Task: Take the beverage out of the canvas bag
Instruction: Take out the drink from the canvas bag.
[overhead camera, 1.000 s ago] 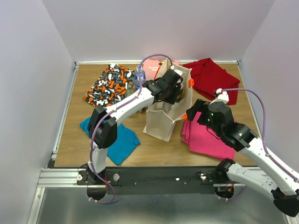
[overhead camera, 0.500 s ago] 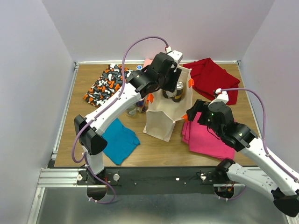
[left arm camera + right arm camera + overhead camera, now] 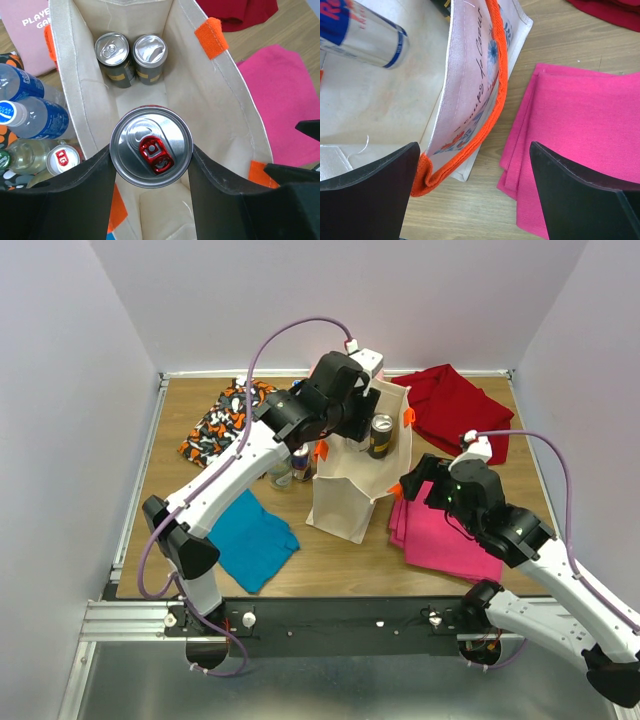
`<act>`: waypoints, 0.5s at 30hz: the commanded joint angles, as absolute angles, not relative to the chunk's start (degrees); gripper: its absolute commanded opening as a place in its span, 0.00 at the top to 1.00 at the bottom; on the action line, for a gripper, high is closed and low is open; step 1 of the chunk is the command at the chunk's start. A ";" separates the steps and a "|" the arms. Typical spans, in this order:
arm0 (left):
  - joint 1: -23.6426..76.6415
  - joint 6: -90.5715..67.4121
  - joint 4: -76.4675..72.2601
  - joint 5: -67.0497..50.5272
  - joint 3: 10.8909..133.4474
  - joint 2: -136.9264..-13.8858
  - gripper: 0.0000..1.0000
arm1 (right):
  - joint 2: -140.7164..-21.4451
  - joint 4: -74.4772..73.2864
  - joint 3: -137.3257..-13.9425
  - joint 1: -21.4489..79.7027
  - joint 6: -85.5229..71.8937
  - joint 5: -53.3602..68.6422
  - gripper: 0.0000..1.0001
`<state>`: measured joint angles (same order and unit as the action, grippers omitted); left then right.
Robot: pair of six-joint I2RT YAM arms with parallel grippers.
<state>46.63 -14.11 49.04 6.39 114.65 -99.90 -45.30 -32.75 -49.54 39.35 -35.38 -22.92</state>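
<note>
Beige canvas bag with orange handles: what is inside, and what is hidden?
Two dark upright cans stand side by side at the canvas bag's far end. The silver-topped, red-tabbed can in the left gripper's jaws hides the floor beneath it.

arms (image 3: 235,465): white shells, blk joints | cables (image 3: 300,322): purple | L end effector (image 3: 151,162) fingers (image 3: 75,200): matte blk

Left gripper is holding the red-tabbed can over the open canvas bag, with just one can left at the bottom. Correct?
Not quite: two cans are left at the bottom, side by side. The left wrist view shows them below the red-tabbed can, held by the left gripper over the open canvas bag.
</note>
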 commanded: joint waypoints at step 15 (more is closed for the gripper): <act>46.93 -10.64 46.85 15.37 117.43 -87.46 1.00 | -45.26 -33.49 -49.04 39.29 -35.07 -22.15 0.01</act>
<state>46.63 -12.19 51.66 9.10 118.15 -93.97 -44.73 -32.97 -49.54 39.35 -35.42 -22.85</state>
